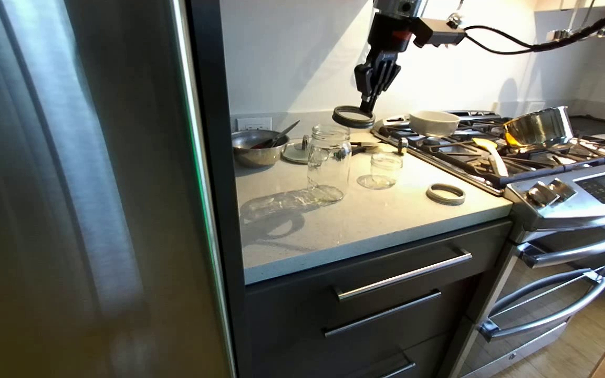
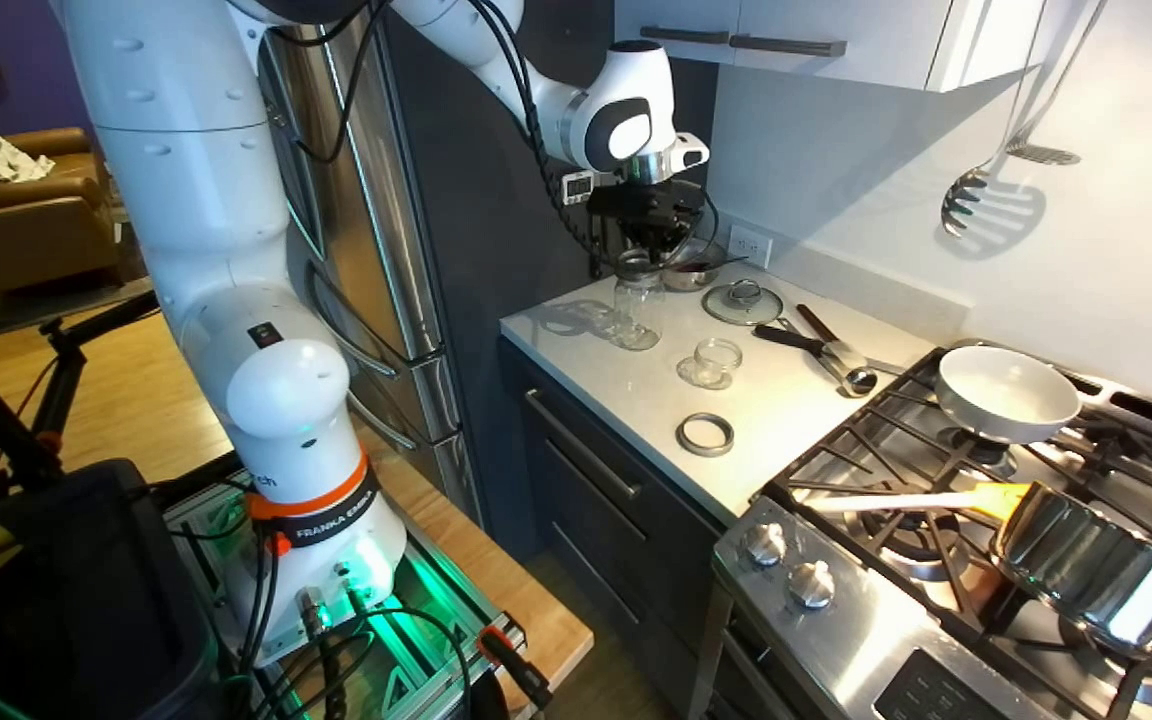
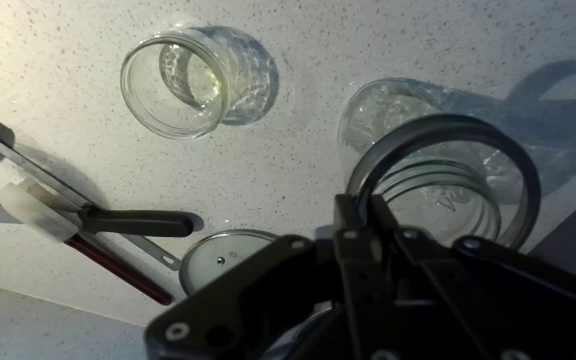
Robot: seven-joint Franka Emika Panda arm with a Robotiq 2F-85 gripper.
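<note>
The gripper [image 3: 363,212] is pinching a dark grey screw band [image 3: 443,129] by one edge, jaws all but together with only the thin wall sitting between the tips, the rest of the hoop jutting out sideways. It's hanging just above the tall glass jar [image 1: 329,168], whose threaded mouth is showing through it in the wrist view; the small glass jar [image 1: 386,169] is standing near, and a second band [image 1: 446,200] is lying flat on the counter [image 1: 365,220]. The held band is looking light and stiff, probably metal, so it's likely resisting a squeeze well, yet its smooth curve is offering little purchase and could be swivelling at that single pinch point if nudged. Its wall, one finger inside and one outside, is giving the surest hold. Now the hidden bits: in the wrist view the gripper is covering part of the glass lid [image 2: 742,303] and most of the steel bowl [image 1: 255,158]; in an exterior view the black wrist mount [image 2: 646,205] is merging with the fingertips; and the gap between band and jar is proving hard to judge.
</note>
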